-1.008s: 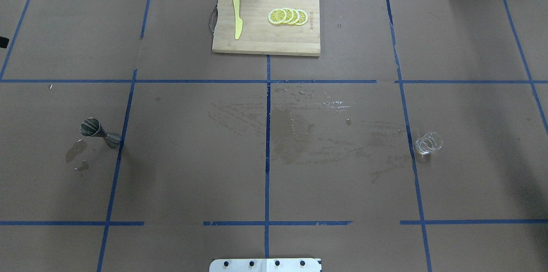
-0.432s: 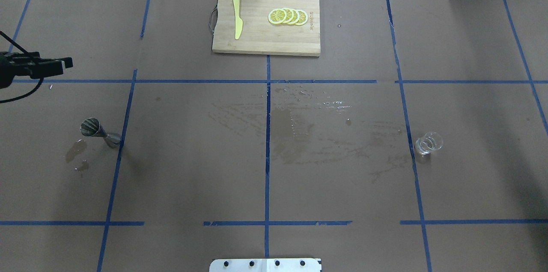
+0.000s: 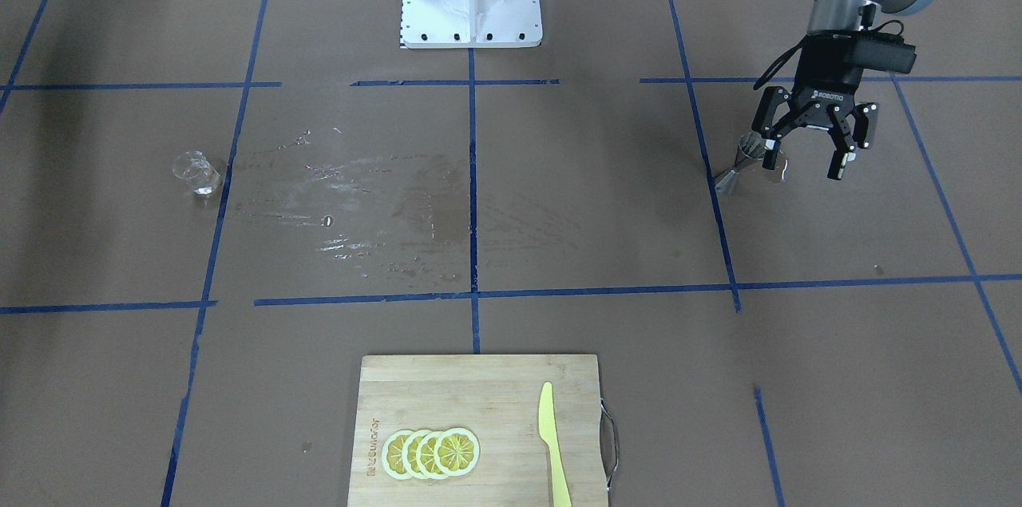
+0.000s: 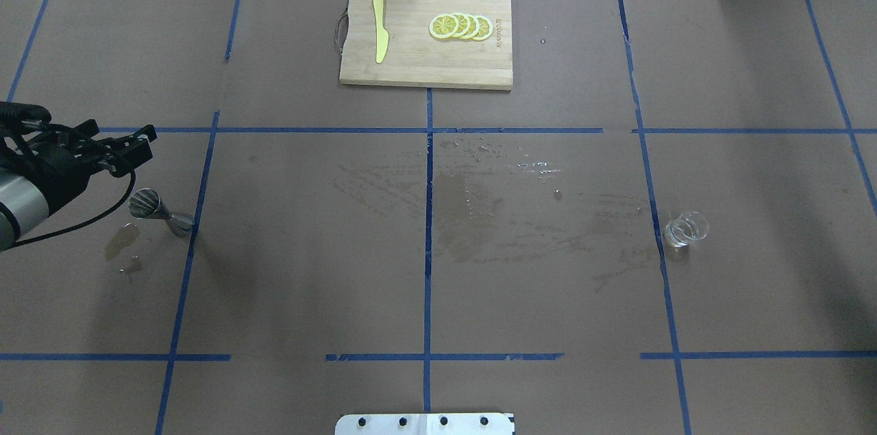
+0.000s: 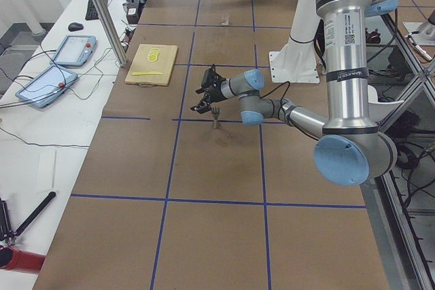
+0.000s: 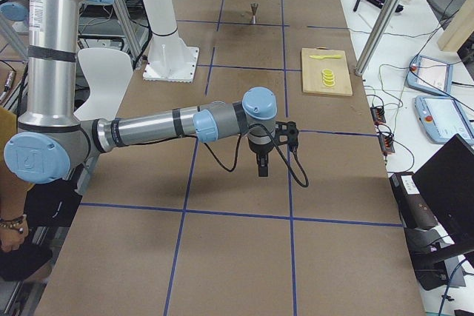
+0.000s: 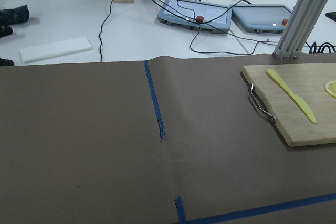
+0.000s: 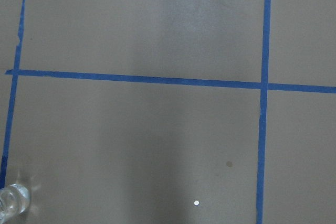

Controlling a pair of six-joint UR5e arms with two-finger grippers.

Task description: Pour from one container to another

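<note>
Taking the overhead view as your clock face, the bench is covered in brown paper gridded with blue tape. At 12 o'clock sits a wooden cutting board carrying a fan of lemon slices and a yellow knife. A wet smear spreads across the centre, over the middle tape line. It lies between the task's two vessels. The jigger stands upright at 9 o'clock, against a tape line, with a small puddle just beside it at its 8 o'clock. The glass cup stands at 3 o'clock, well apart from the jigger and right beside another tape line. You will find the left gripper hanging over the jigger, at roughly its 11 o'clock in the overhead view. Its jaws are spread wide and hold nothing. In the front-facing view one finger overlaps the jigger's upper cone, but the left side view shows the jaws above it, and no contact is visible. The right gripper shows only in the right side view, pointing down at the bench. You cannot tell there how its jaws stand. Its wrist camera catches the glass cup in the lower left corner.
</note>
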